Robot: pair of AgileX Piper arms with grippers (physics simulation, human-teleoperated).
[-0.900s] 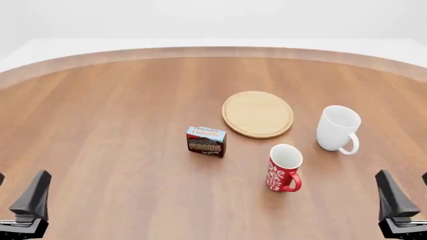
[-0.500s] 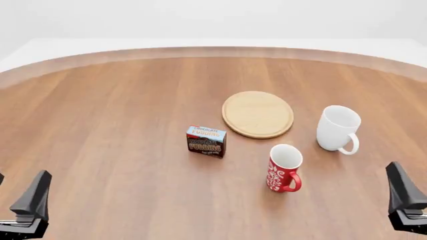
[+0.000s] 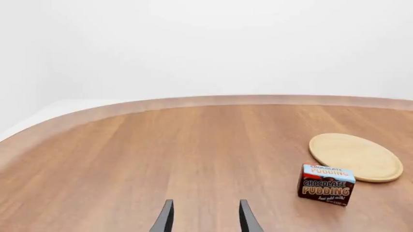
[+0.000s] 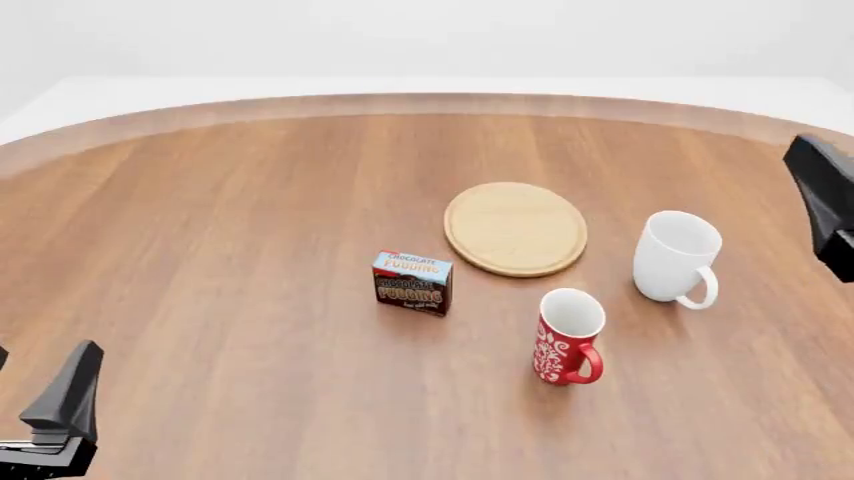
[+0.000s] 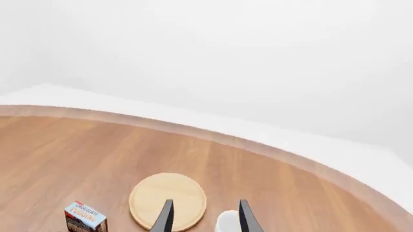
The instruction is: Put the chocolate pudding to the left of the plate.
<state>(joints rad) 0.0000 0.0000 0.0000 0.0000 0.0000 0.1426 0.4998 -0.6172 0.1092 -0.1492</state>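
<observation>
Approach stage: chocolate pudding (image 4: pixel 412 282) ungrasped, near plate (image 4: pixel 515 228); left gripper (image 3: pixel 204 217) and right gripper (image 5: pixel 204 216) both parted, empty; next, reach to box.

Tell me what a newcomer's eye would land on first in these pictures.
The red patterned mug stands out first, nearest the camera in the front view, with the white mug behind it to the right. Next comes the chocolate pudding, standing upright near the table's middle, just left of and in front of the plate. Both grippers sit at the edges, holding nothing.
</observation>
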